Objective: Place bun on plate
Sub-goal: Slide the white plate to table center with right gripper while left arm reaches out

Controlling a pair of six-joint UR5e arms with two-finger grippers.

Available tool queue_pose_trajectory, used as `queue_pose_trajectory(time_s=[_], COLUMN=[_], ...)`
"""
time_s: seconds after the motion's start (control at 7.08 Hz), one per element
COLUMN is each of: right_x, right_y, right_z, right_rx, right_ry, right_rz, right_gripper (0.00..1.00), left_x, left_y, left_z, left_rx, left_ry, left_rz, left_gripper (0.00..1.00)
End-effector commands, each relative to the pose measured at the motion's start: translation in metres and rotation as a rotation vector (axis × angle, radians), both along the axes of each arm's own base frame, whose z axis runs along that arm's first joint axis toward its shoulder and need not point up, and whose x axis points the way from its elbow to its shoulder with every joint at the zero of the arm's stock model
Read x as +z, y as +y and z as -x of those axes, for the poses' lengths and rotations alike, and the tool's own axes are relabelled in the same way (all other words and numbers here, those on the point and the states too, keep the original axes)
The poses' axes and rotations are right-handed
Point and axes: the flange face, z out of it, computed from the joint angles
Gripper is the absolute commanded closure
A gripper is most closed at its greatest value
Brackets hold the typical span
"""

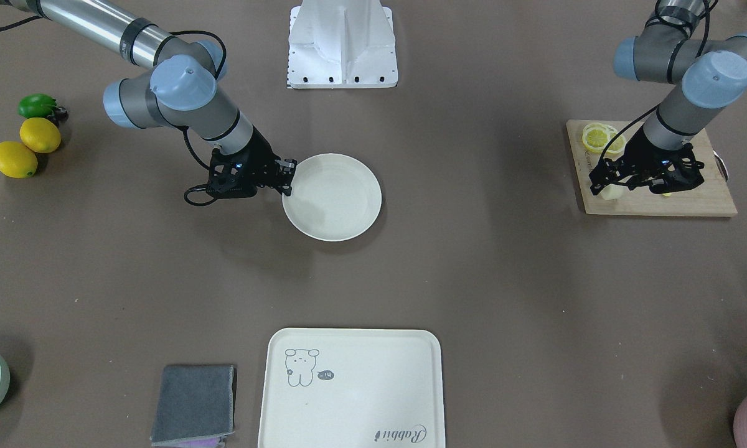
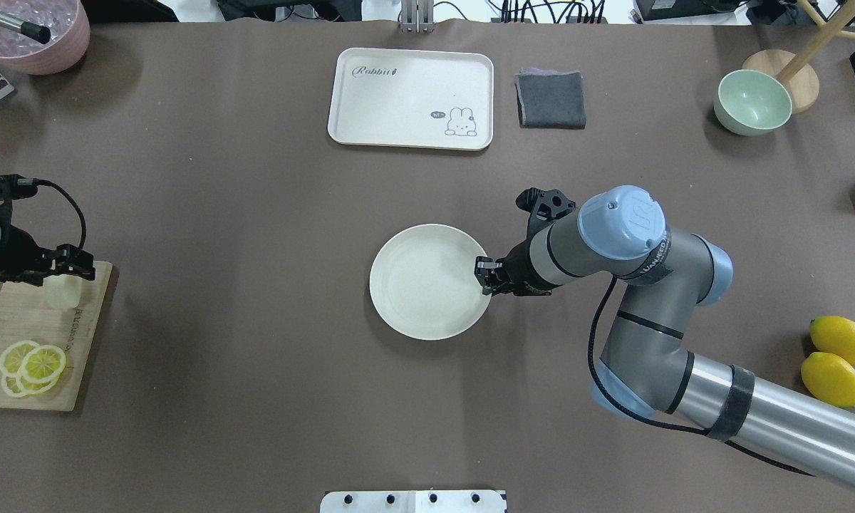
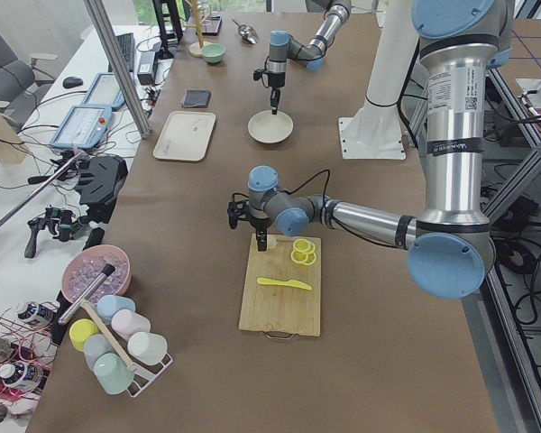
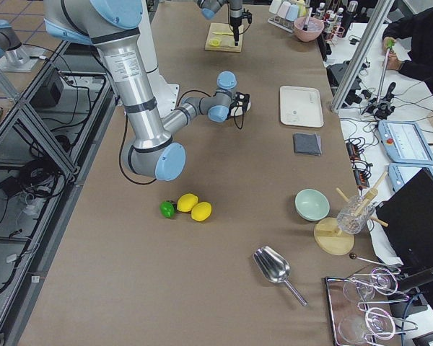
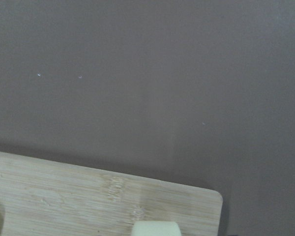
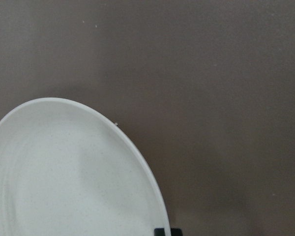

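Note:
The bun [image 2: 63, 291] is a small pale lump standing at the far corner of a wooden cutting board [image 2: 35, 335]; its top shows at the bottom edge of the left wrist view [image 5: 156, 228]. My left gripper [image 2: 71, 272] hangs just over the bun [image 1: 611, 193]. No finger shows beside the bun, so this gripper looks open. The round cream plate [image 2: 420, 285] lies mid-table with nothing on it. My right gripper [image 2: 484, 276] sits at the plate's [image 1: 342, 205] right rim. Two dark fingertips pinch the rim, and the gripper looks shut on it.
Lemon slices [image 2: 27, 365] and a yellow knife [image 3: 284, 283] share the board. At the far side lie a cream tray [image 2: 399, 100], a grey cloth [image 2: 550, 100] and a green bowl [image 2: 752, 102]. Whole lemons [image 2: 837, 360] lie at the right and a pink bowl [image 2: 35, 35] at the far left.

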Motion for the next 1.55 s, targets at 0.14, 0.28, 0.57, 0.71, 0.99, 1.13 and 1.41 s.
queue_pose_trajectory(time_s=[0.14,0.28,0.57,0.71,0.99,1.13,1.41], right_x=[-0.001,-0.007,-0.008,-0.007,-0.006,0.001,0.041], right_y=[0.001,0.000,-0.003,-0.003,-0.030,-0.062,-0.092], right_z=[0.002,0.003,0.003,0.004,-0.022,-0.060,-0.146], right_rx=[0.010,0.020,0.049,0.052,0.069,0.074,0.064], right_ry=[-0.002,-0.009,-0.008,-0.006,0.020,0.023,0.070], right_rz=[0.022,0.033,0.037,0.036,0.071,0.110,0.021], right_gripper=[0.74,0.02,0.00,0.00,0.00,0.00,0.00], left_x=[0.008,0.005,0.004,0.002,-0.033,-0.083,-0.199], left_y=[0.016,0.017,0.024,0.025,0.026,0.011,-0.036], left_z=[-0.010,-0.009,-0.003,-0.004,-0.005,-0.020,-0.072], left_rx=[0.036,0.042,0.046,0.050,0.090,0.106,0.014], left_ry=[-0.014,-0.012,-0.013,-0.011,0.070,0.123,0.190], left_rz=[0.009,0.002,0.001,0.001,-0.005,0.008,0.069], left_gripper=[0.33,0.44,0.85,1.00,1.00,1.00,1.00])
